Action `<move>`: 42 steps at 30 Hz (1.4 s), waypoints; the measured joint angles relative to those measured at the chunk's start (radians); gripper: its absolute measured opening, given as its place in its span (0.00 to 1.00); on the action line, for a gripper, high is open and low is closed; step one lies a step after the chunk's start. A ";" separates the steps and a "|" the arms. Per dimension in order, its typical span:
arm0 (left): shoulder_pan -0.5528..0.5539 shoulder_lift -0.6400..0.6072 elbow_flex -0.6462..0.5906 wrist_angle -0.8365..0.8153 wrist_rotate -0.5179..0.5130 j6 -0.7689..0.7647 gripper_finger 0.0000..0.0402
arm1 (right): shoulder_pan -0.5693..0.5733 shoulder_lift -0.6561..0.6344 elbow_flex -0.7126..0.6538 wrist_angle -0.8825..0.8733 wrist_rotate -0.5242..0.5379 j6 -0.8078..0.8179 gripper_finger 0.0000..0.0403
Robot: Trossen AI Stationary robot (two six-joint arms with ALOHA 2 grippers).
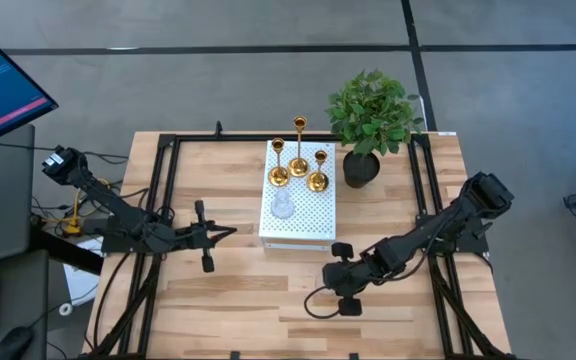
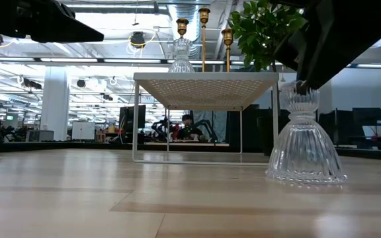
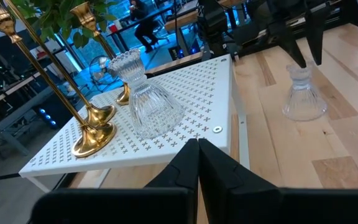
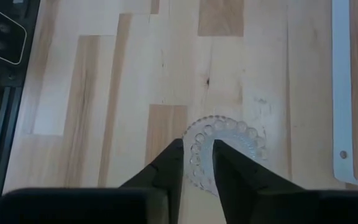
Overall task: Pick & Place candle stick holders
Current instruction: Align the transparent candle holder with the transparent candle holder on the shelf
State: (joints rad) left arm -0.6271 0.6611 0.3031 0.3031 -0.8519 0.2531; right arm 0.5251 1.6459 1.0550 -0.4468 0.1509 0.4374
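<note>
Three gold candle stick holders (image 1: 298,160) stand by their round bases on the white perforated box (image 1: 313,225), with one clear glass holder (image 1: 283,207) beside them; they also show in the left wrist view (image 3: 92,124) (image 3: 145,99). A second glass holder (image 2: 305,142) stands by its wide base on the wooden table, near the box's right corner. My right gripper (image 1: 343,285) is above it, slightly open at its top. My left gripper (image 1: 223,234) is shut and empty, level, left of the box. My right gripper has the glass holder's beaded top rim (image 4: 196,155) between its two fingers, one finger over the cup's mouth and one outside it. The fingers come from above, slanting down from the table's right. The holder stands upright with its base (image 2: 306,177) on the table.
A green plant in a black pot (image 1: 368,130) stands at the box's far right corner. Black rails (image 1: 163,180) run along the table's sides. Bare wood lies in front of the box (image 1: 258,300).
</note>
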 joint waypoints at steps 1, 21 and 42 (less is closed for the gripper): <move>0.000 0.000 0.000 0.000 0.000 0.000 0.02 | -0.001 0.000 0.000 -0.001 0.000 0.000 0.20; 0.000 0.000 0.000 0.000 0.000 0.000 0.02 | -0.016 0.033 0.007 0.006 0.037 -0.026 0.03; 0.000 0.000 0.000 0.000 0.000 0.000 0.02 | -0.004 0.038 0.114 -0.140 0.111 -0.084 0.00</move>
State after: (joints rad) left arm -0.6270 0.6613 0.3031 0.3035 -0.8516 0.2531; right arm 0.5215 1.6840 1.1692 -0.5869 0.2622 0.3531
